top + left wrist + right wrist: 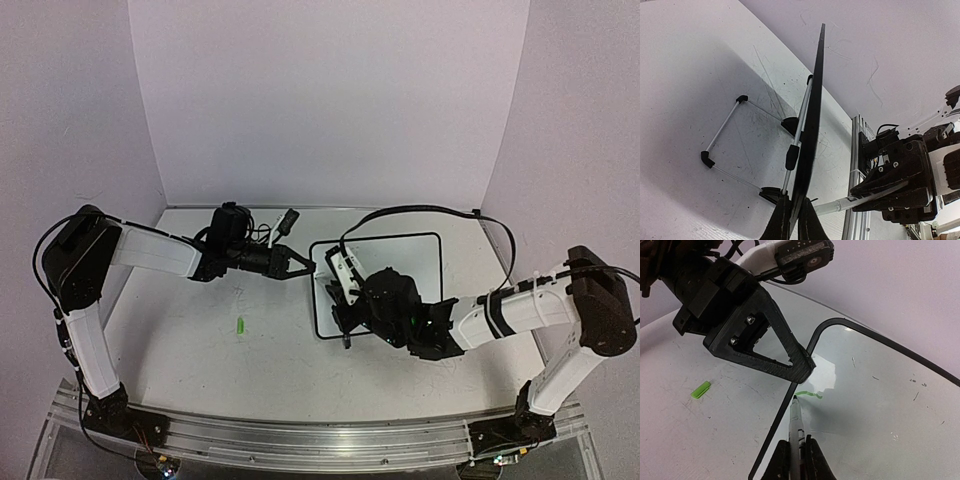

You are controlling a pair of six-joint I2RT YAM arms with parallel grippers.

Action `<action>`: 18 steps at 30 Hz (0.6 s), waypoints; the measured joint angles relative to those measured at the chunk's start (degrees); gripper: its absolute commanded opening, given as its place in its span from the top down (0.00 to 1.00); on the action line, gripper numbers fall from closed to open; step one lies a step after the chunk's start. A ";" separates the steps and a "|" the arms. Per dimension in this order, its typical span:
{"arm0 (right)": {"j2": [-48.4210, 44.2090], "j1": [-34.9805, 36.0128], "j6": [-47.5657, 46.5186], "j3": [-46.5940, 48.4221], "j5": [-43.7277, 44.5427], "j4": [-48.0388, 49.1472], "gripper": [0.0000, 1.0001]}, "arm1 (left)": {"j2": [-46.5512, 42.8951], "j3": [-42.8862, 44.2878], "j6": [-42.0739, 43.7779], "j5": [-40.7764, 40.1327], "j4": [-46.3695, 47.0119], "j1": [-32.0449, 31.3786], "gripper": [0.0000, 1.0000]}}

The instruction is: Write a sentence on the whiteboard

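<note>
Bulk of the right gripper (350, 318) covers the lower left of the small glossy white whiteboard with a thin black frame (410, 255), which sits right of centre. Bare white tabletop (200, 350) lies open to its left, and a small green cap (241, 325) rests there, well apart. The left gripper (310, 265) pinches the board's left edge.

From the left wrist, the board shows edge-on and tilted, its thin wire stand (722, 132) behind it. The clamping fingers are cut off at the bottom.

From the right wrist, the jaws hold a slim grey marker (796, 425), its tip on the board. A short green stroke (809, 394) beside it, near the left frame, is too short to read.
</note>
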 measured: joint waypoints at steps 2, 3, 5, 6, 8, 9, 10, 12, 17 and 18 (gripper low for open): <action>0.00 0.00 0.00 -0.02 0.11 0.00 1.00 | 0.00 0.00 0.00 0.00 0.00 0.00 1.00; 0.00 0.01 0.00 -0.02 0.19 0.00 1.00 | 0.00 0.00 0.00 -0.02 0.00 0.00 1.00; 0.00 0.09 0.00 -0.05 0.43 0.00 1.00 | 0.00 0.00 0.00 -0.02 0.00 0.00 1.00; 0.00 0.09 0.00 -0.11 0.52 0.00 1.00 | 0.00 0.00 0.00 0.00 0.00 0.00 1.00; -0.04 0.09 0.00 -0.22 0.69 0.00 1.00 | 0.00 0.00 0.00 -0.02 0.00 0.00 1.00; -0.05 0.09 0.00 -0.31 0.79 0.01 1.00 | 0.00 0.00 0.00 -0.03 0.00 0.00 1.00; -0.07 0.09 0.01 -0.39 0.89 0.01 1.00 | 0.00 0.00 0.00 -0.05 0.00 0.00 1.00; -0.09 0.11 0.02 -0.49 1.07 0.00 1.00 | 0.00 -0.01 0.01 -0.13 0.00 0.00 1.00; -0.47 0.11 1.14 -0.87 2.04 -0.09 1.00 | 0.00 -0.02 0.00 -0.28 0.00 0.00 1.00; -0.54 0.11 1.37 -0.94 2.24 -0.14 1.00 | 0.00 -0.02 0.01 -0.30 0.00 0.00 1.00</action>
